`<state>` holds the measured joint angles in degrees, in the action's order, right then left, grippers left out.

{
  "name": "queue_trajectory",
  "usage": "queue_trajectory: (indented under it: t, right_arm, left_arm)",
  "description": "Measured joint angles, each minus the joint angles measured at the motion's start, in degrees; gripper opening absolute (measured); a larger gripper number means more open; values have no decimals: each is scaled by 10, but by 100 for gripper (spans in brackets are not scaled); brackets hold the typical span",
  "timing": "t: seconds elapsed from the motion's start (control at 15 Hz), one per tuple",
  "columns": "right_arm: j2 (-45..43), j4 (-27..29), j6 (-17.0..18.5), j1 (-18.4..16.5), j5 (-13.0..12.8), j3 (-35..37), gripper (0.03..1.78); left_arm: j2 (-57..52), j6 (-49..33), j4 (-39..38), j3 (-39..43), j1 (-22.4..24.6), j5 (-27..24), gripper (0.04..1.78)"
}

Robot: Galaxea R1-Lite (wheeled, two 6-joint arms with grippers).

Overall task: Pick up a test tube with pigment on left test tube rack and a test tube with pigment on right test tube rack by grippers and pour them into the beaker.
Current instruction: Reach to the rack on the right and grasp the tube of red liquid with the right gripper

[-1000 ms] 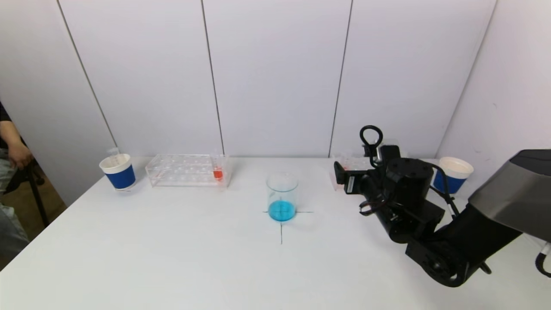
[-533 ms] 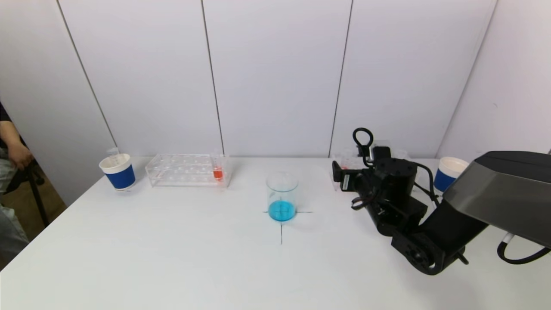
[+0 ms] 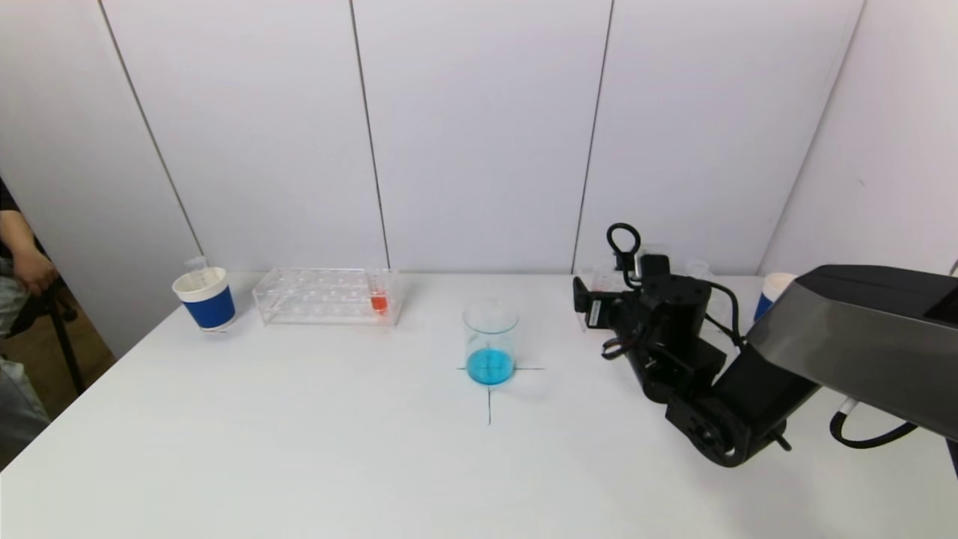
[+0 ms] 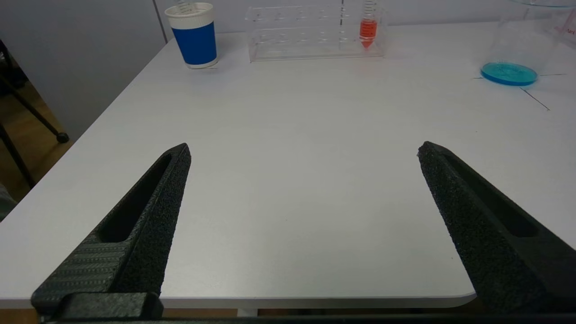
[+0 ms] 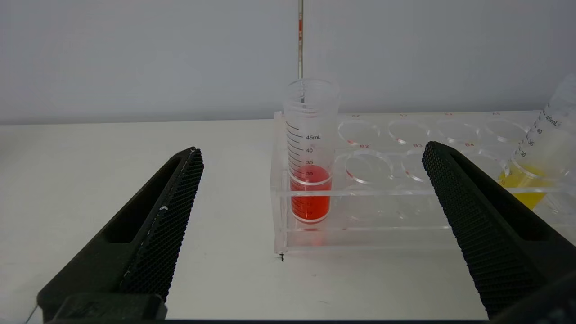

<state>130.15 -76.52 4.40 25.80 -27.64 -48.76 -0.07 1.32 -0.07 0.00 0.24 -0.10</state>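
The right claw (image 5: 310, 153) reaches level, spread wide, toward a clear graduated red-pigment test tube (image 5: 310, 180) upright in the transparent right rack (image 5: 382, 225).

My white table (image 3: 299, 449) carries two racks (image 3: 327, 296) (image 5: 405, 180), the beaker (image 3: 490, 340) and two cups (image 3: 205, 298) (image 3: 771, 292), all beyond my fingers (image 4: 148, 211).

Bright, even light; soft shadows.

A white table (image 3: 299, 449) with rounded corners stands against a wall of pale panels (image 3: 479, 135) split by thin dark vertical seams. A black cross (image 3: 489, 389) is drawn on the tabletop. At far left, brown floor (image 3: 37, 352) and a dark stand leg (image 3: 67, 344) show.
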Motion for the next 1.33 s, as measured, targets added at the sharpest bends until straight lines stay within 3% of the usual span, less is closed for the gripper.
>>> queue_trajectory:
  t: [1.33]
  right_arm:
    - [69,25,-20,-23,11,-130,177]
  left_arm:
    - [0,0,0,0,0,0,176]
